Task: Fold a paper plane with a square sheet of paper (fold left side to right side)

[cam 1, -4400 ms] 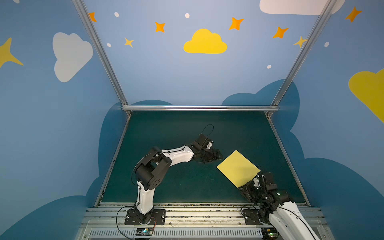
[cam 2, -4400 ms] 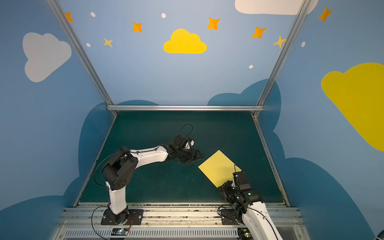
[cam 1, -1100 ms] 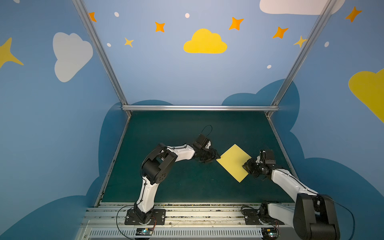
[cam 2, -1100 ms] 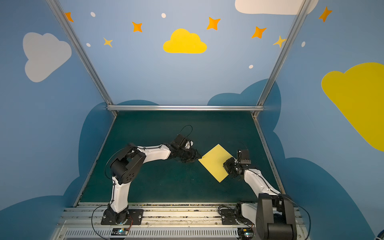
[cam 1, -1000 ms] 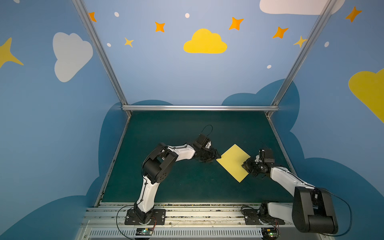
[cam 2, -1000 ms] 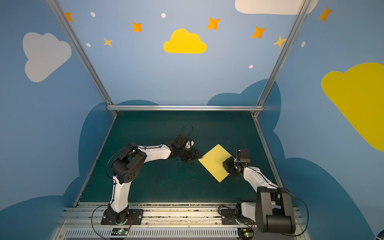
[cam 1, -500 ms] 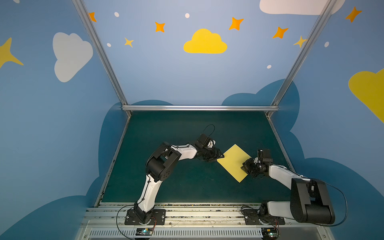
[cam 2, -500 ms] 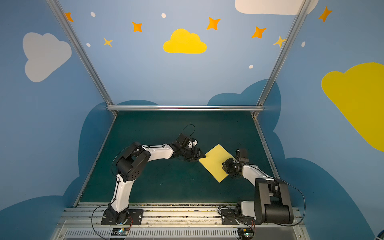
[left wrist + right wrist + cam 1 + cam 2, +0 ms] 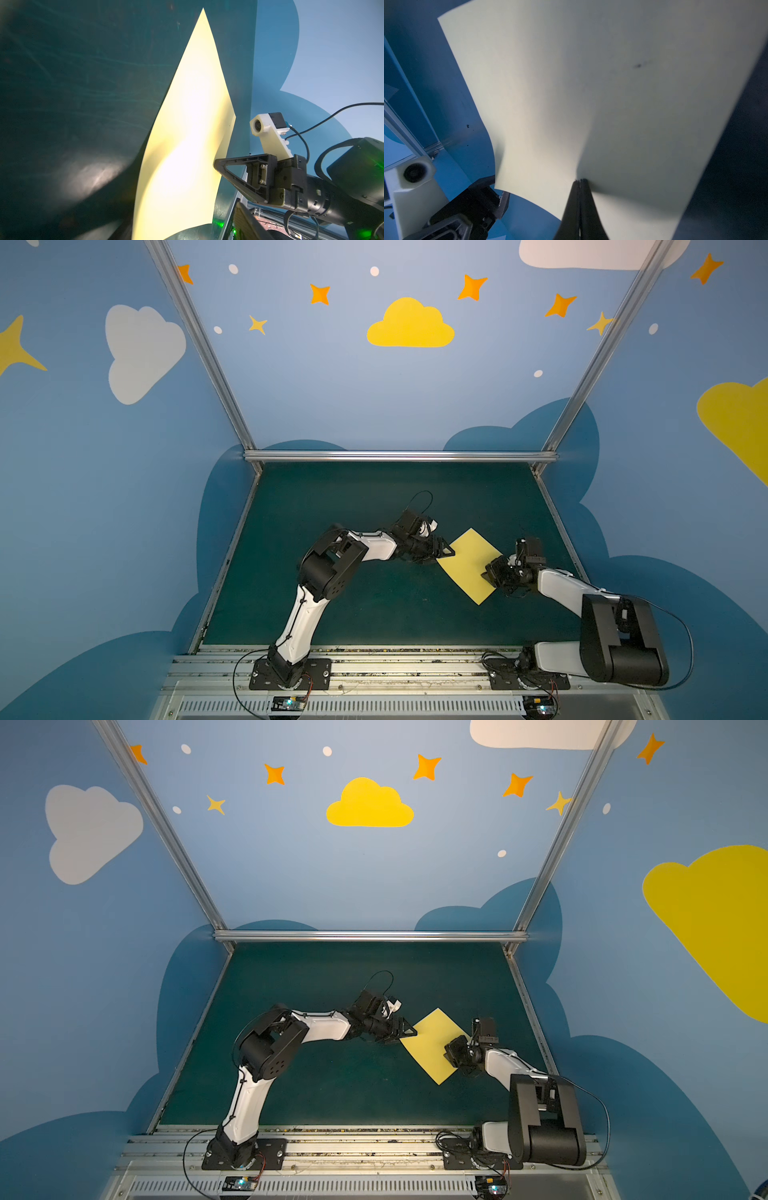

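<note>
Paper is the only loose thing on the dark green mat (image 9: 332,510). In both top views the square sheet of paper (image 9: 467,562) (image 9: 432,1044) sits right of the middle, turned corner-on like a diamond, plain pale yellow and with no crease to be seen. The left gripper (image 9: 441,553) (image 9: 402,1032) reaches to its left corner with jaws parted, and whether they touch the paper cannot be told. The right gripper (image 9: 489,572) (image 9: 451,1052) is at the sheet's right edge. In the left wrist view the square sheet of paper (image 9: 187,135) runs away to a sharp far corner, bowed in a soft wave, with a white glare down its middle. The right gripper (image 9: 217,165) meets it just inside its edge with the tip of its black triangular fingers. In the right wrist view the square sheet of paper (image 9: 591,93) fills most of the picture, shaded grey-green, smooth, with one small dark speck. The right gripper (image 9: 580,182) is shut and presses on top of it just inside its near edge, dimpling the paper there. The far corner curls just in front of the left gripper (image 9: 483,199).
</note>
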Tool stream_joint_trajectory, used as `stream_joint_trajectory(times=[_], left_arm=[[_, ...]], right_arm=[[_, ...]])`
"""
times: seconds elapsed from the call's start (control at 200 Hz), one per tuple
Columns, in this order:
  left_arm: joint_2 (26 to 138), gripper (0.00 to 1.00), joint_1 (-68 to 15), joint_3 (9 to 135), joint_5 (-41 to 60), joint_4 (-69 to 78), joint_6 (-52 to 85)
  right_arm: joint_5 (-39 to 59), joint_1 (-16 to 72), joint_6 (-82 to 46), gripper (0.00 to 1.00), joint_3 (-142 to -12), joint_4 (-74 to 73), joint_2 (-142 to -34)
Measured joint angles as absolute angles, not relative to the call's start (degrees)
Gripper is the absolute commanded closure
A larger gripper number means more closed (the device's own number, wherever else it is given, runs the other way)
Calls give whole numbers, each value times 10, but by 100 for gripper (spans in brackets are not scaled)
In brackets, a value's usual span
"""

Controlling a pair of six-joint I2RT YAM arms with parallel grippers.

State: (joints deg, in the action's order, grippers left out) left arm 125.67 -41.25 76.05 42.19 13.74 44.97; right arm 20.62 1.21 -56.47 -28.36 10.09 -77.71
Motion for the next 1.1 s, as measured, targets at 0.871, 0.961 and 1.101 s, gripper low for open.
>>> stream_joint_trajectory(times=[0.871, 0.961, 1.101], left_arm=[[1082, 96, -311, 472, 325, 319, 676], [1063, 96, -310, 458, 314, 355, 722], [1049, 96, -309, 435, 302, 408, 792]], right_arm=[[243, 107, -523, 21, -310, 118, -708], [247, 127, -541, 20, -289, 94, -706], [253, 157, -577, 20, -270, 40, -712]])
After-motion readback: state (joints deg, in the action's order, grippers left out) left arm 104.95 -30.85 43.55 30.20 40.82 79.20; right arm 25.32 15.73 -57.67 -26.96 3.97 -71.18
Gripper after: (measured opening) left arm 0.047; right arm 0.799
